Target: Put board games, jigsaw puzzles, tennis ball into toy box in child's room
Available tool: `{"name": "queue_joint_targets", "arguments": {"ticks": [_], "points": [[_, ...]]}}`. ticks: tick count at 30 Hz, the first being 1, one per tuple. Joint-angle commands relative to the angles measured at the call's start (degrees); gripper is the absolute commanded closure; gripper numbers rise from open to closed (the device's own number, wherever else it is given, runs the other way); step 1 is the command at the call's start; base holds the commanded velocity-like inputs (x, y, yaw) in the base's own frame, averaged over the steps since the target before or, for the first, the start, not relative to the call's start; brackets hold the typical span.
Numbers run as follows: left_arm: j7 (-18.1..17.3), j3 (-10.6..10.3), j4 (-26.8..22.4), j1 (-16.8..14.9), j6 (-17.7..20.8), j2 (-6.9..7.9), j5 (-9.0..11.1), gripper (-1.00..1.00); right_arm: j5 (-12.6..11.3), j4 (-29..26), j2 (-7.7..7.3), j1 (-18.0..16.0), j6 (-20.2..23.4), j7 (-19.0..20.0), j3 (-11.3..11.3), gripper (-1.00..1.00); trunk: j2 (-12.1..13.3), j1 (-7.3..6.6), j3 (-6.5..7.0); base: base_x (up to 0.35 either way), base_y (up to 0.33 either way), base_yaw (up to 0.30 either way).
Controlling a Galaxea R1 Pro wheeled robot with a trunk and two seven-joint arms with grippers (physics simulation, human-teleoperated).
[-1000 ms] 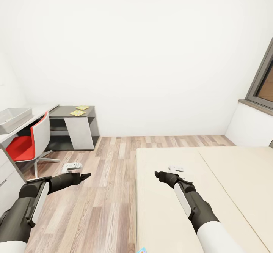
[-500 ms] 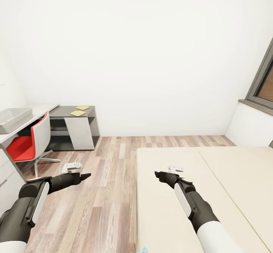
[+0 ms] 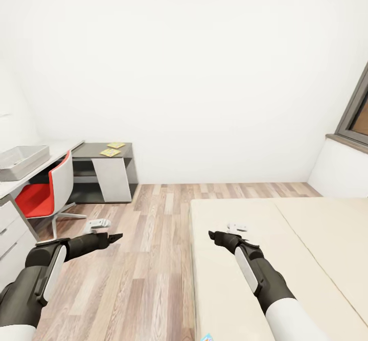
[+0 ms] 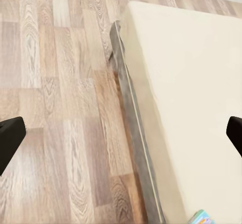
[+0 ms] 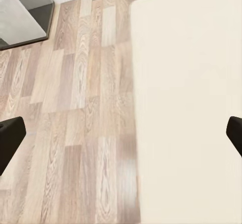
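On the table [image 3: 57,153] at the far left stands the light grey toy box [image 3: 23,161]. Two jigsaw puzzles [image 3: 110,152] lie on its dark grey corner section. The cream bed [image 3: 245,269] takes up the right; a corner of a blue board game [image 3: 207,338] peeks in at its near edge, also seen as a board game corner [image 4: 201,218] by the bed [image 4: 191,83]. My left gripper [image 3: 115,237] hangs open over the wood floor. My right gripper [image 3: 210,234] is open over the bed's edge [image 5: 186,83]. The tennis ball is out of view.
A red and white swivel chair [image 3: 38,192] stands in front of the table. White drawer fronts [image 3: 10,228] are at the near left. Wood floor [image 3: 148,249] runs between table and bed. A window [image 3: 358,111] sits at the far right.
The camera has shifted: the bed, table and chair have slid slightly right in the picture. Both arms keep the same pose, grippers still open.
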Motion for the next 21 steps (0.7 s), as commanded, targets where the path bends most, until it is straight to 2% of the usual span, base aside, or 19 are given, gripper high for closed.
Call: {"name": "queue_joint_targets", "arguments": {"ticks": [1, 21], "points": [[-0.14, 0.07, -0.02, -0.06, 0.43, 0.0, 0.16, -1.0, -0.28, -0.08, 0.0, -0.04, 0.28, -0.11, 0.01, -1.0, -0.13, 0.04, -0.13, 0.0, 0.201, 0.0], [-0.14, 0.07, -0.02, -0.06, 0.43, 0.0, 0.19, -1.0, -0.22, -0.11, 0.0, -0.04, 0.28, -0.06, 0.03, -1.0, -0.13, 0.04, -0.13, 0.0, 0.201, 0.0]]}}
